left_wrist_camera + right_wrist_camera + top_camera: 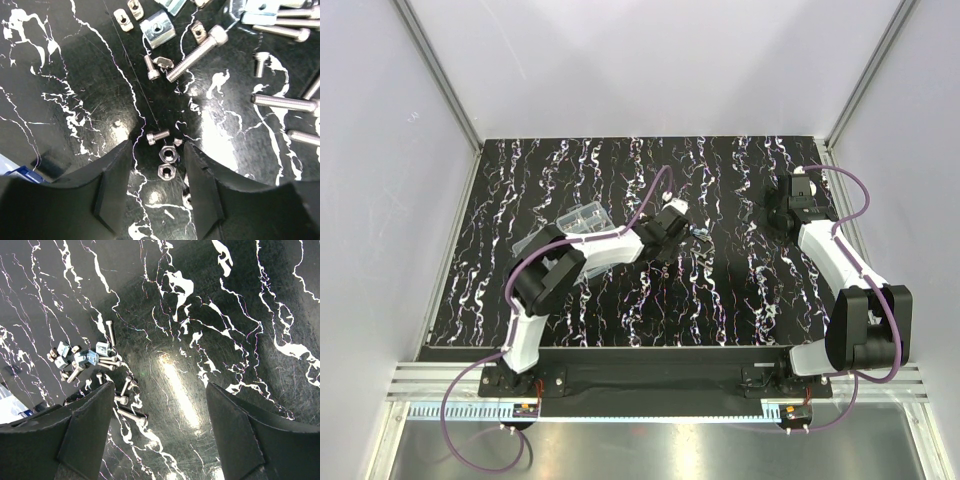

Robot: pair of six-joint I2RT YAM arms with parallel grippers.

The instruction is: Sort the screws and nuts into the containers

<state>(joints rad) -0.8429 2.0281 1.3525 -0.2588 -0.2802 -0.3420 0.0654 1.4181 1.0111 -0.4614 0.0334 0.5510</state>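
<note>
The black, white-veined bench (pixel 620 320) is shut in by pale grey panels (pixel 380 200) on its left, far and right sides. Its near half, ahead of the arm bases, lies mostly bare. The clear plastic organiser box (pixel 582 220) sits left of centre toward the far side, with the left arm (pixel 605 250) passing over its middle.

The left hand (pixel 682 230) hangs low over mid-bench, at the left fringe of the scattered silvery metal screws (pixel 702 233). Seen from its wrist, the black fingers (pixel 115 190) stand apart, gripping nothing. Two small silvery hexagonal nuts (pixel 169 155) lie flat between them, one just behind the other, touching neither finger as far as I can tell. Just beyond lies a short screw (pixel 157 136), its long axis across the gap and its head toward the left finger. Farther out, a long silvery cap screw (pixel 197 54) lies on a diagonal, head up to the right.

The right hand (pixel 788 205) is near the far right corner, close to the wall. It is spread wide on nothing, with open bench between it and the pile.
</note>
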